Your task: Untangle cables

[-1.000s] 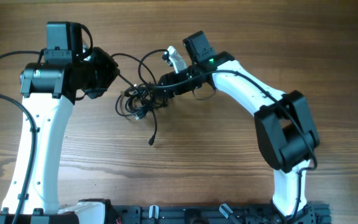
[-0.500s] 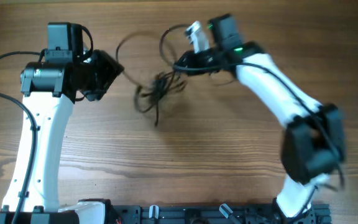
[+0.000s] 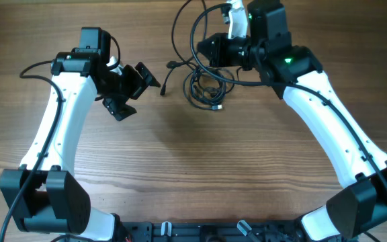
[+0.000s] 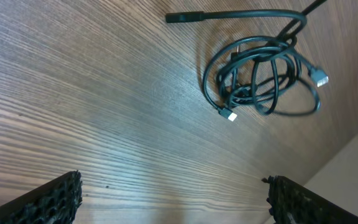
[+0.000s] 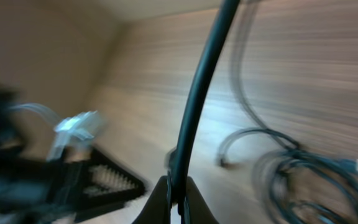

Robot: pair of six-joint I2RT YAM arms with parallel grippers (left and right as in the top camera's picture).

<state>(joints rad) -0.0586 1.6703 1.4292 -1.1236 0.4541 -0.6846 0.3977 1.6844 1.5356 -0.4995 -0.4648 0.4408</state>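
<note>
Right gripper [image 5: 174,194] pinches 1 thin black cord [image 5: 201,81]; left gripper [image 3: 135,92] is spread wide. Next I should pull it from the tangled black cable bundle [image 3: 204,87].

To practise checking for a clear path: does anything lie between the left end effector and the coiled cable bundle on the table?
A loose cable end does. Not only bare table separates the open left end effector from the cable bundle; a loose plug end lies between them.
</note>
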